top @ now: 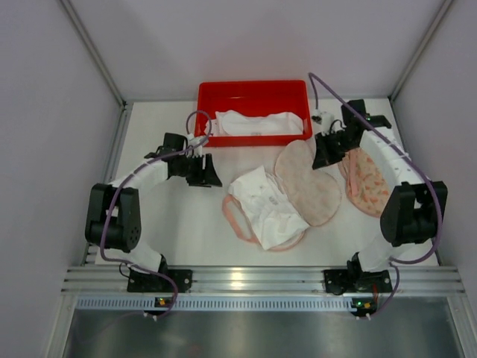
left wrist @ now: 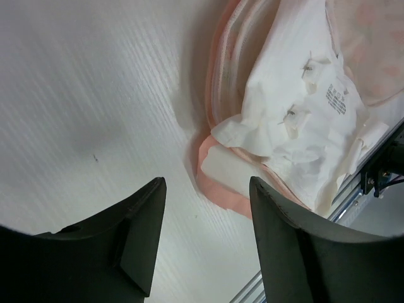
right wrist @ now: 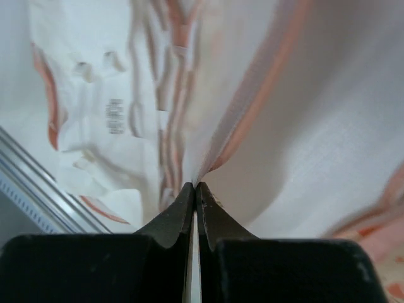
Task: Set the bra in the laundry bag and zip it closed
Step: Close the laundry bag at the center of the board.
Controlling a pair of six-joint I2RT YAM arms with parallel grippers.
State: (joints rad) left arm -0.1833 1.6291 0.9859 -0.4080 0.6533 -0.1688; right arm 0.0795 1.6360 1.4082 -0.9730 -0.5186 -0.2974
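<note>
The white bra (top: 264, 205) lies crumpled on the lower half of the open, pink-rimmed laundry bag (top: 307, 185) in the middle of the table. The bag's mesh lid is folded back to the right. My right gripper (top: 322, 158) is shut on the upper edge of that lid; in the right wrist view the jaws (right wrist: 196, 185) pinch a thin fold of the bag (right wrist: 252, 95), with the bra (right wrist: 107, 113) beyond. My left gripper (top: 206, 171) stands open and holds nothing, to the left of the bag. In its own view the gripper (left wrist: 207, 184) faces the bag's pink rim (left wrist: 221, 186) and the bra (left wrist: 303, 113).
A red bin (top: 253, 93) holding a white garment (top: 257, 123) stands at the back. A pink patterned fabric piece (top: 367, 185) lies under my right arm. The metal rail (top: 253, 280) runs along the near edge.
</note>
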